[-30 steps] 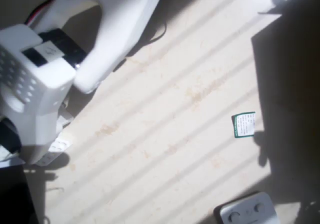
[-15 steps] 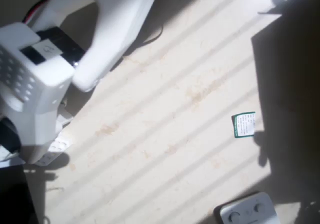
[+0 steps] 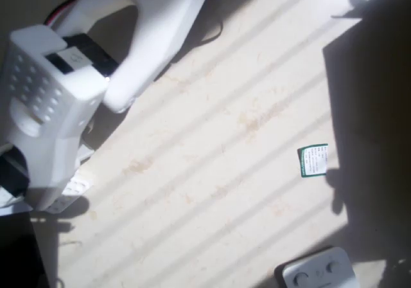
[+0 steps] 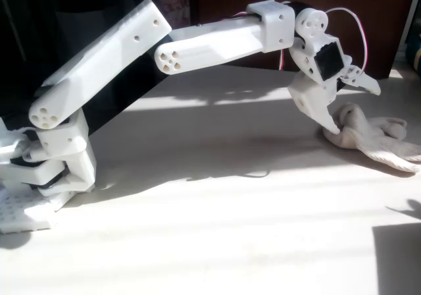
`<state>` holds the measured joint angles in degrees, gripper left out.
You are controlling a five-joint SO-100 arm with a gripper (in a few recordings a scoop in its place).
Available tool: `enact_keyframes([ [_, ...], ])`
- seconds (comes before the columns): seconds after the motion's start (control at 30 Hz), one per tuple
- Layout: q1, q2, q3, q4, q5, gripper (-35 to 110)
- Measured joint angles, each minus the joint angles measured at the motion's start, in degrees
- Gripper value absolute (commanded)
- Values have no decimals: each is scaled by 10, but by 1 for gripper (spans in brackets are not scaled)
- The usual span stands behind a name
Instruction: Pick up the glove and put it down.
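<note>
In the fixed view the white arm (image 4: 197, 45) stretches across the table (image 4: 197, 229) to the right, and its gripper (image 4: 342, 104) hangs with its jaws spread apart, one finger (image 4: 319, 107) pointing down and touching the near edge of the glove (image 4: 375, 140). The cream glove lies crumpled on the table, not gripped. In the overhead view a green-edged white card (image 3: 313, 160) lies apart from a grey device (image 3: 318, 270) at the bottom edge.

Sunlit pale table (image 4: 197, 242), dark wall perhaps
</note>
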<state>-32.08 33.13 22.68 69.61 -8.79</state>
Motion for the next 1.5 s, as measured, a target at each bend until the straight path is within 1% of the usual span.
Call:
enact_keyframes([
  [0.37, 0, -35, -1, 0, 0, 37],
  [0.8, 4, -35, -1, 0, 2, 36],
  [0.93, 4, -35, -1, -1, 2, 27],
  [1.03, 4, -35, -1, -16, 4, 15],
  [1.13, 4, -35, -2, -36, 4, 0],
  [1.17, 4, -34, -3, -43, 3, -2],
  [1.27, 4, -34, -4, -59, 3, 1],
  [1.5, 4, -34, -4, -62, 3, 0],
])
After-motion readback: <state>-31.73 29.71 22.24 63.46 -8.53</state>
